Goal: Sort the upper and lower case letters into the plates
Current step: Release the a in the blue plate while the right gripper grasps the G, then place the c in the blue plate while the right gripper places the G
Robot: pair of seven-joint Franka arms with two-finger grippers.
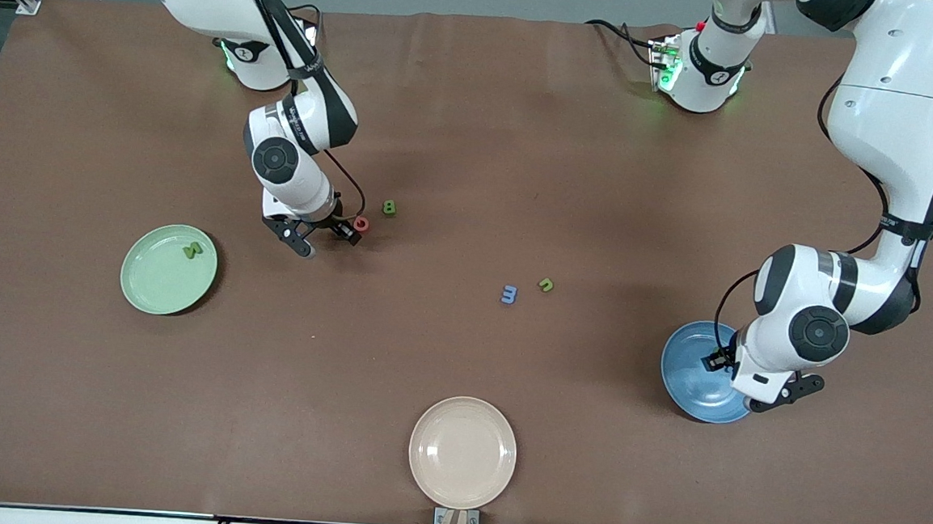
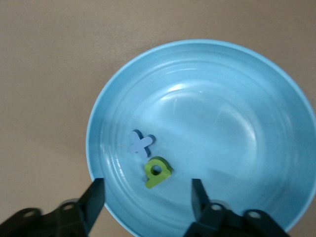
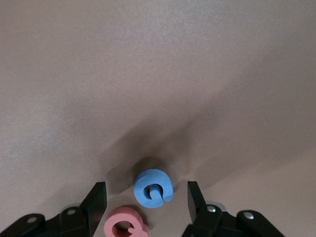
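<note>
The blue plate (image 1: 683, 358) lies toward the left arm's end of the table. My left gripper (image 1: 738, 386) hangs over it, open (image 2: 148, 197), with nothing between its fingers. In the plate (image 2: 197, 47) lie a pale blue x (image 2: 140, 143) and a green letter (image 2: 157, 172). My right gripper (image 1: 328, 239) is low over the table, open (image 3: 146, 202), its fingers on either side of a blue letter (image 3: 154, 187) and a pink-red letter (image 3: 126, 224) (image 1: 362, 223) without touching them. The mint green plate (image 1: 149, 279) holds a green letter (image 1: 192, 250).
A green letter (image 1: 390, 207) lies beside the right gripper. A blue letter (image 1: 509, 295) and a green letter (image 1: 546, 284) lie near the table's middle. A beige plate (image 1: 463, 452) sits at the edge nearest the front camera.
</note>
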